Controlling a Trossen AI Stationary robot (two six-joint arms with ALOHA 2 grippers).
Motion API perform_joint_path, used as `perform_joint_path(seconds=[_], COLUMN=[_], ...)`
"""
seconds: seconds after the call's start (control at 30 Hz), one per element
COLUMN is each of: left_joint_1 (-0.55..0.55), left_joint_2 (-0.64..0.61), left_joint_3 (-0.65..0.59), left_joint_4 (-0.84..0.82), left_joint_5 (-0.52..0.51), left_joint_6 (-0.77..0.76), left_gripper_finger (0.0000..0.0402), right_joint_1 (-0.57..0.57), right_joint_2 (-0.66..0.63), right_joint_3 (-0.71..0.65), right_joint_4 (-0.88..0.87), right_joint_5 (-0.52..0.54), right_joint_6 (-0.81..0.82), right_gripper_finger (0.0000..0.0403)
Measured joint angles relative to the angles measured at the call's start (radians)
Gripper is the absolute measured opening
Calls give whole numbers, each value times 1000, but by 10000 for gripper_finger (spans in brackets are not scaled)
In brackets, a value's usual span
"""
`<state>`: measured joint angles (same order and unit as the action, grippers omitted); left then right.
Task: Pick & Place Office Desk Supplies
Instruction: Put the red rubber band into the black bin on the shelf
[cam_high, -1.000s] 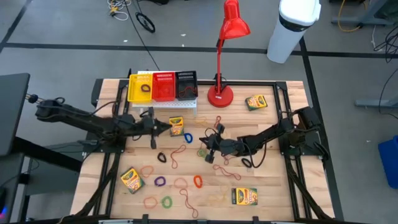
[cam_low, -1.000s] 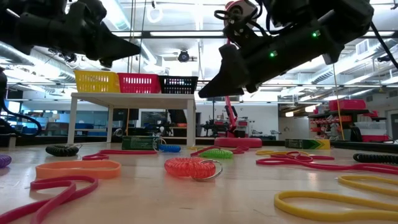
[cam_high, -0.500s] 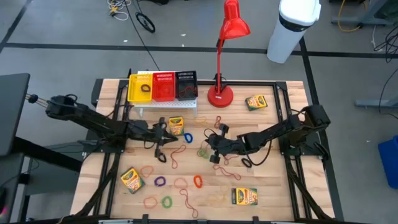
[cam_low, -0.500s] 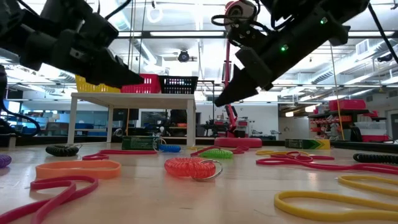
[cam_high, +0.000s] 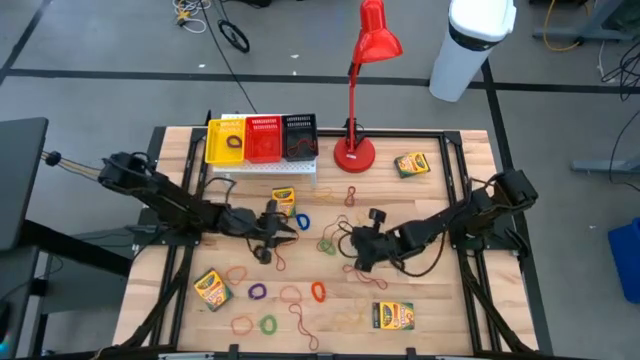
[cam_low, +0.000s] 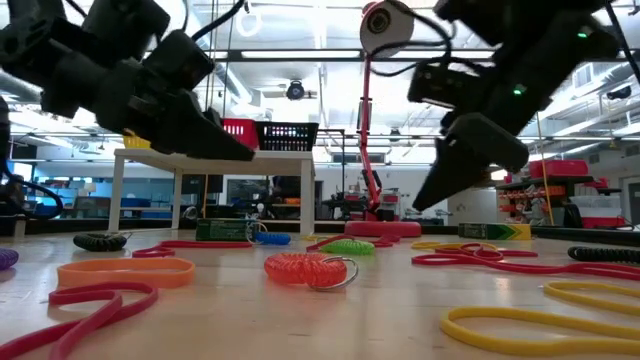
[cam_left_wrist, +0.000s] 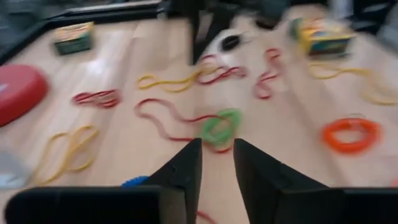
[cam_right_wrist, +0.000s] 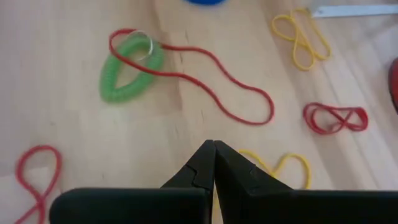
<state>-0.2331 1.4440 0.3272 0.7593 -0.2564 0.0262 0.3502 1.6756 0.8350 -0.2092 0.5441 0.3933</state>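
Crayon boxes lie at the far right (cam_high: 411, 164), beside the white rack (cam_high: 284, 200), at the near left (cam_high: 211, 288) and at the near right (cam_high: 392, 316). Several coloured loops are scattered flat on the wood. Among them, mid-table, is a green coil (cam_high: 327, 243) (cam_right_wrist: 127, 71) with a long red loop (cam_right_wrist: 205, 87) across it. My left gripper (cam_high: 288, 226) (cam_left_wrist: 217, 144) hovers left of the coil, open by a narrow gap with nothing between its fingers. My right gripper (cam_high: 352, 252) (cam_right_wrist: 214, 144) hovers just right of the coil, shut and tipped down at bare wood.
The red lamp's base (cam_high: 354, 153) stands at the far middle. A white rack (cam_high: 265, 168) at the far left carries yellow, red and black baskets (cam_high: 262, 138). A blue coil (cam_high: 302, 221) and a black coil (cam_high: 261, 253) lie close under my left gripper.
My left gripper has gone down and toward the table's right and near edges, tipping lower. My right gripper has drawn back toward the right and near edges and tipped more steeply down. Nothing on the table has moved.
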Motion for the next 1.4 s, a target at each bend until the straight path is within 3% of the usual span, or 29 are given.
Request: perform_joint_path(seconds=[0.13,0.27,0.43,0.77,1.0,1.4], left_joint_1=[-96,-166,-187,-175,-110,-113], left_joint_2=[5,5,4,47,136,153], left_joint_3=[102,223,314,317,318,332], left_joint_4=[-218,-475,-770,-968,-959,-957], left_joint_5=[-238,-326,-329,-319,-175,-121], left_joint_6=[-57,-250,-505,-688,-684,-599], left_gripper_finger=[121,131,136,136,136,112], right_joint_1=[65,109,105,100,100,100], right_joint_2=[0,0,0,1,1,1], right_joint_3=[-80,-173,-244,-253,-253,-253], right_joint_4=[131,365,587,628,631,629], right_joint_5=[56,153,224,223,223,223], right_joint_6=[49,39,-60,-85,-85,-85], right_gripper_finger=[17,17,17,17,17,17])
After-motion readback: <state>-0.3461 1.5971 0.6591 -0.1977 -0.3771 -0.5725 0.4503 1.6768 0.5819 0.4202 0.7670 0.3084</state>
